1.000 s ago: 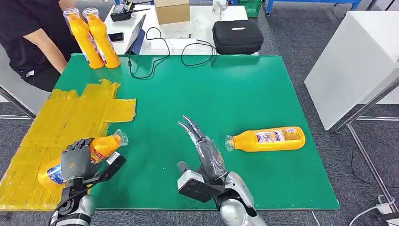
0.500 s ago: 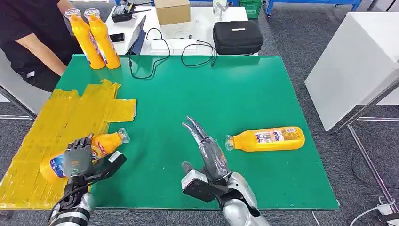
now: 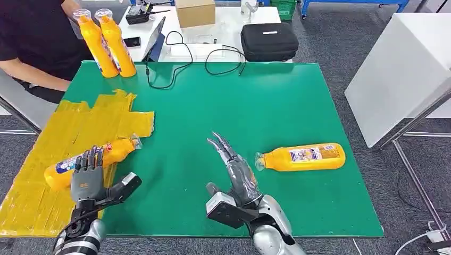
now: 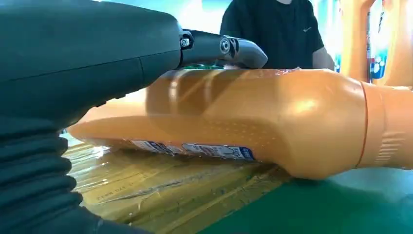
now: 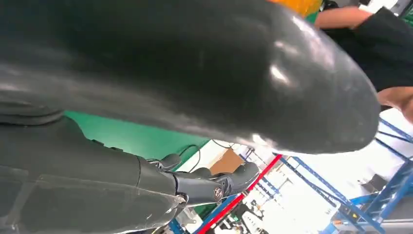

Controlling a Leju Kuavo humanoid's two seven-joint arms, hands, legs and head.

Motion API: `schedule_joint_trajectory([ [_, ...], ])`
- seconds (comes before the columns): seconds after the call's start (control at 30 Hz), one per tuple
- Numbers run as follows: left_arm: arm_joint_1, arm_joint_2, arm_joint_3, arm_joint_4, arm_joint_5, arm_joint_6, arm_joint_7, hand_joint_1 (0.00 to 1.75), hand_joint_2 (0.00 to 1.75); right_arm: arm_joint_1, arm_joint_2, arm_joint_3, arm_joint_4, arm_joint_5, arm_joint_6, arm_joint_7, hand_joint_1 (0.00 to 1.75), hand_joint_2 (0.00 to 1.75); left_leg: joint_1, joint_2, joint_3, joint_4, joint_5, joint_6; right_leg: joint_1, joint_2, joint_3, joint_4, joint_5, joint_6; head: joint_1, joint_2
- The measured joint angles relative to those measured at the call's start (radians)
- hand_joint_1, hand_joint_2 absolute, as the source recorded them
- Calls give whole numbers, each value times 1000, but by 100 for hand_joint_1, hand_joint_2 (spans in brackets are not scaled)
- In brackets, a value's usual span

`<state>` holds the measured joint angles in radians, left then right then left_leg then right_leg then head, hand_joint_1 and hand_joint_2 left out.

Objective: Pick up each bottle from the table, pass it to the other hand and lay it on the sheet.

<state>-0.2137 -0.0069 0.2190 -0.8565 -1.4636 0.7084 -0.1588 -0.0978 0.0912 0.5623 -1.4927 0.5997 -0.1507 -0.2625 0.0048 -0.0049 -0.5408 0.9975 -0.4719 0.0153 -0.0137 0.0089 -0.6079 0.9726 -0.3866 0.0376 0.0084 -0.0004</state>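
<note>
Bottles lie in two places in the head view: one orange bottle (image 3: 88, 161) rests on its side on the yellow sheet (image 3: 64, 138) at lower left, cap toward the green bench (image 3: 255, 106), and a second bottle (image 3: 301, 157) lies on the bench right of centre. The left hand (image 3: 86, 178) sits just below the first bottle, fingers spread and empty. The right hand (image 3: 234, 170) is stretched flat, fingers apart, near the second bottle's cap without touching it. Two more bottles (image 3: 106, 42) stand at upper left beside a person (image 3: 37, 37) in black.

Left wrist view: the orange bottle (image 4: 253, 122) lies half on the sheet (image 4: 160, 190) (a dark finger arches over it).

Right wrist view: the right hand (image 5: 195, 97) shows open fingers.
</note>
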Motion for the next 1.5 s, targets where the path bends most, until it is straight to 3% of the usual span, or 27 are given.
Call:
schedule_joint_trajectory([
  [0.13, 21, -15, 34, -75, 97, 0, -85, 0, 0, 7, 0, -5, 0, 1, -1, 0, 0, 0, 0, 0, 0, 0, 0, 0, 0, 0, -1, 0, 0, 0, 0, 0],
  [0.7, 37, -34, 74, -154, 119, 0, -109, 0, 0, 10, 0, -6, 0, 2, -2, 0, 0, 0, 0, 0, 0, 0, 0, 0, 0, 0, -1, 0, 0, 0, 0, 0],
  [0.8, 42, -61, 110, -195, 299, -12, -252, 0, 0, 14, 0, -9, -2, 29, -10, 4, 0, 0, 0, 0, -1, 0, 0, 0, 0, 0, -1, 0, 0, 0, 0, 0],
  [0.83, 47, -74, 126, -224, 418, -42, -297, 0, 0, 17, 0, -13, -6, 51, -17, 9, 0, 175, 0, 0, -1, 0, 0, 0, 0, 0, -1, 0, 0, 0, 0, 0],
  [0.97, 106, -136, 129, -432, 826, -329, -298, 0, 0, 52, -2, -45, -40, 165, -39, 53, 0, 175, 0, -1, -1, 0, 0, 0, 0, 0, -1, -1, 0, 0, 0, 0],
  [1.13, 217, -209, 73, -705, 1050, -575, -278, 0, 0, 156, -27, -154, -113, 285, -63, 89, 0, 175, -1, -1, -1, 0, -2, 2, -1, 0, -1, -1, 0, 0, 0, 0],
  [1.33, 336, -235, -34, -869, 1146, -632, -289, 0, 0, 302, -79, -346, -217, 335, -73, 71, 0, 175, -2, -1, -2, 0, -4, 4, -1, -1, -1, -2, -1, 1, 0, 0],
  [1.5, 372, -238, -64, -926, 1170, -634, -295, 0, 0, 363, -100, -461, -290, 347, -60, 61, 0, 175, -2, 0, -2, 0, -5, 4, -1, 0, -1, -2, -1, 0, 0, 0],
])
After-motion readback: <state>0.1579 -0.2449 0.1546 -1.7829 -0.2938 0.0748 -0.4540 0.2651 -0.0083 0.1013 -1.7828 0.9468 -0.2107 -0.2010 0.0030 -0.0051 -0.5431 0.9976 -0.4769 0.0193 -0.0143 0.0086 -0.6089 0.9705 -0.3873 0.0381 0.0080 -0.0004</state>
